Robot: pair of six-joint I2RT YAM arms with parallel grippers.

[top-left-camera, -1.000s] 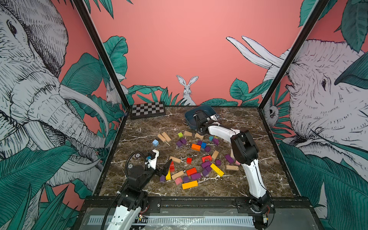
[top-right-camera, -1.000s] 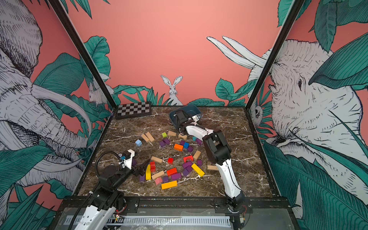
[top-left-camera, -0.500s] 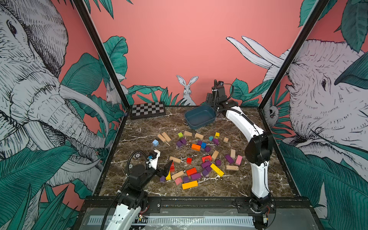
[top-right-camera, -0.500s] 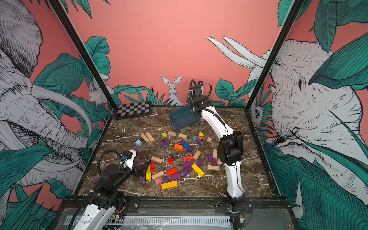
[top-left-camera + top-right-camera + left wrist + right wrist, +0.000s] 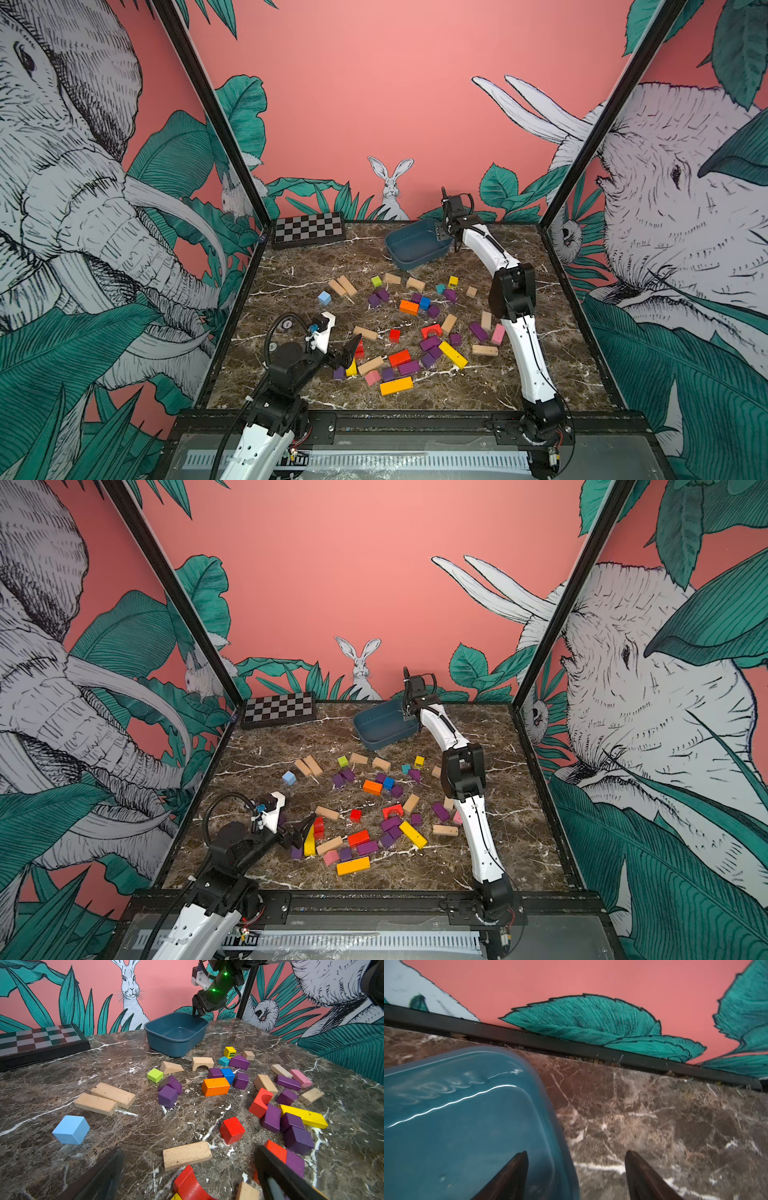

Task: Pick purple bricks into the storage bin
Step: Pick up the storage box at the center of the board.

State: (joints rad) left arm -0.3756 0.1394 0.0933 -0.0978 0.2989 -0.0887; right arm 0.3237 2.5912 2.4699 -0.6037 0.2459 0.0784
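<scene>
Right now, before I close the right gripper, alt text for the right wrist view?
The right gripper stands open astride the rim of the storage bin, one finger over the bin's inside, one over the marble table. Behind: a black rail and a pink wall with teal leaves.

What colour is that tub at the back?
Dark blue-grey storage bin; clearest in the left wrist view.

- A robot test cell in a lab is indicated.
- A marble-patterned tabletop (image 5: 478, 399) is walled on three sides by printed jungle-mural panels (image 5: 353, 83), held in black frame posts (image 5: 212, 104).
- A left arm (image 5: 257, 440) and a right arm (image 5: 532, 365) are mounted on a black base plate (image 5: 415, 426) at the tabletop's near edge.
</scene>
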